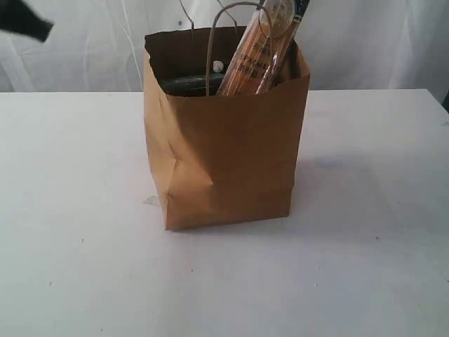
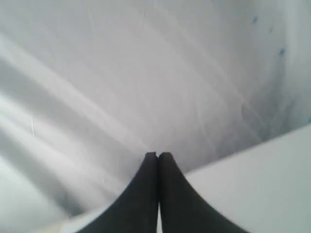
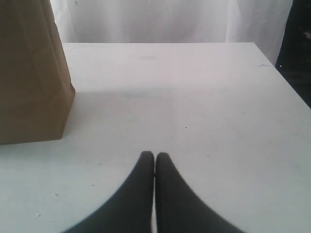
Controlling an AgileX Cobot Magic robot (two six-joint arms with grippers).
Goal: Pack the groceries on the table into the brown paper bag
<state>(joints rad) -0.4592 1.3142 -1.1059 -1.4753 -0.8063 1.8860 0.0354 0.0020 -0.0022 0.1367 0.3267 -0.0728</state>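
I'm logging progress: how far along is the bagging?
Done: spaghetti packet and a dark item sit inside the brown paper bag. In hand: nothing; left claw and right claw are shut, empty. Left: no groceries visible on the table, so packing looks finished.

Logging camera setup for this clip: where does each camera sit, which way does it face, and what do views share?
Exterior: in front of the table, slightly above, facing the paper bag with the spaghetti packet sticking out; a bit of the left arm in the top corner.
Left wrist: raised, facing the white curtain and a table edge past the shut left gripper.
Right wrist: low over the table, looking along it past the shut right gripper, bag beside.
Exterior and right wrist share bag and table.
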